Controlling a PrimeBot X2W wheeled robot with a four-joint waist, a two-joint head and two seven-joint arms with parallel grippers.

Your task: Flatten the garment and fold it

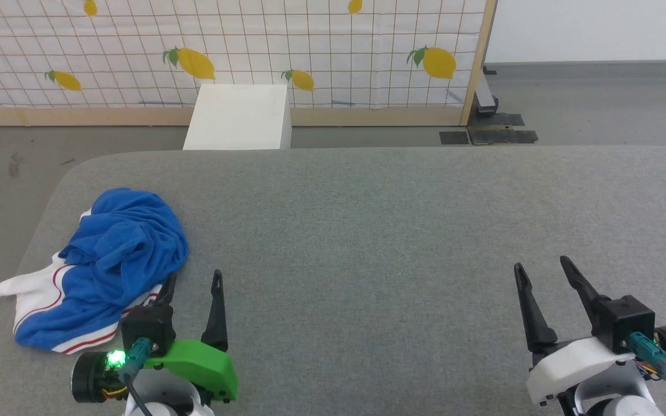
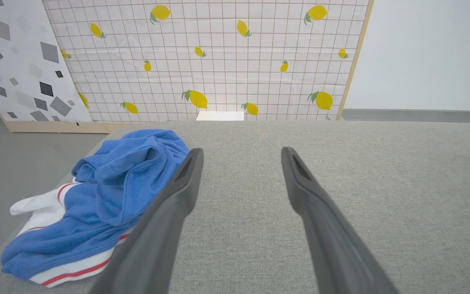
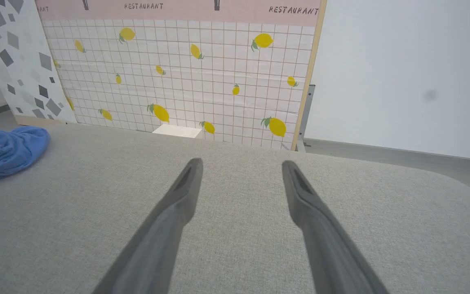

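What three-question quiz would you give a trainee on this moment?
1. True or false: the jersey lies spread flat on the table.
2. Of the left gripper and the right gripper, which is nearer the jersey? A. left B. right C. both equally
3. Fill in: both grippers hold nothing and stand ___.
Key: 1 false, it is crumpled in a heap near the table's left end. 2 A. 3 open.
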